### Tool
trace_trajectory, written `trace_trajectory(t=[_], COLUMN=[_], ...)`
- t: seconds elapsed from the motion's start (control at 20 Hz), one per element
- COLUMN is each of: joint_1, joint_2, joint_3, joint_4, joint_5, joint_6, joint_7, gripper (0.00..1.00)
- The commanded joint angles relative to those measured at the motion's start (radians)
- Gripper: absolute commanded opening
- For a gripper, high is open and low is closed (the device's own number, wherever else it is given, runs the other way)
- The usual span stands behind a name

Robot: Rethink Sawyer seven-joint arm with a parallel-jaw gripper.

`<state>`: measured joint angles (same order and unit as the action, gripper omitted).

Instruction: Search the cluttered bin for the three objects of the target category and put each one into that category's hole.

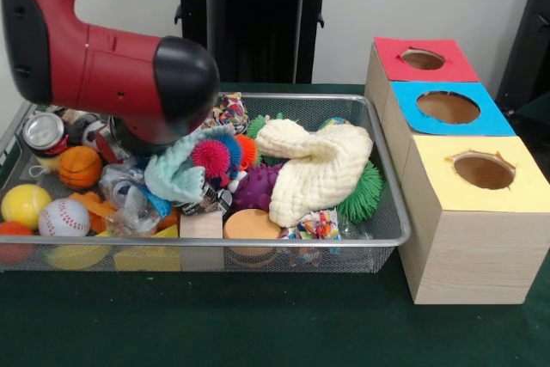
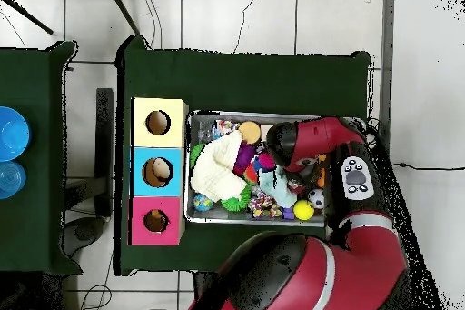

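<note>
The wire mesh bin (image 1: 383, 140) is full of clutter: a cream knitted cloth (image 1: 318, 169), a teal cloth (image 1: 176, 171), a pink spiky ball (image 1: 210, 156), a purple spiky ball (image 1: 258, 186), a green spiky ball (image 1: 367, 191), a baseball (image 1: 64, 217), an orange ball (image 1: 79, 166), a yellow ball (image 1: 24, 204) and a can (image 1: 45, 133). The red-faced hole (image 1: 422, 59) is on the far box, and also shows in the overhead view (image 2: 156, 221). My gripper (image 1: 129, 137) is low over the bin's left part, mostly hidden under the red arm (image 1: 103, 62).
A blue-faced hole (image 1: 448, 107) and a yellow-faced hole (image 1: 484, 169) sit in the boxes beside the red one, right of the bin. A wooden block (image 1: 202, 225) and an orange disc (image 1: 251, 225) lie at the bin's near wall. Blue bowls (image 2: 9, 134) stand on another table.
</note>
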<state>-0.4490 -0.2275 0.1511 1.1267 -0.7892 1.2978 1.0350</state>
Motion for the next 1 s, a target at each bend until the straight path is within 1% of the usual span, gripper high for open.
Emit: trace_trajectory(t=[0.05, 0.15, 0.2, 0.3, 0.4, 0.5, 0.55, 0.75, 0.95, 1.0], joint_1=[0.012, 0.013, 0.010, 0.020, 0.010, 0.027, 0.038, 0.071, 0.075, 0.075], joint_2=[-0.077, -0.116, -0.144, -0.179, -0.227, -0.232, -0.230, -0.194, -0.142, -0.130], joint_3=[0.000, -0.001, -0.009, -0.017, -0.028, -0.048, -0.065, -0.121, -0.139, -0.144], joint_4=[0.009, 0.052, 0.090, 0.136, 0.223, 0.243, 0.245, 0.220, 0.196, 0.192], joint_5=[-0.074, -0.081, -0.084, -0.070, -0.045, -0.036, -0.037, -0.024, 0.028, 0.030], joint_6=[-0.238, -0.333, -0.391, -0.465, -0.542, -0.564, -0.559, -0.484, -0.331, -0.319], joint_7=[0.056, 0.084, 0.106, 0.152, 0.176, 0.190, 0.189, 0.153, 0.082, 0.071], gripper=[1.00, 1.00, 1.00, 1.00, 1.00, 1.00, 1.00, 1.00, 1.00, 1.00])
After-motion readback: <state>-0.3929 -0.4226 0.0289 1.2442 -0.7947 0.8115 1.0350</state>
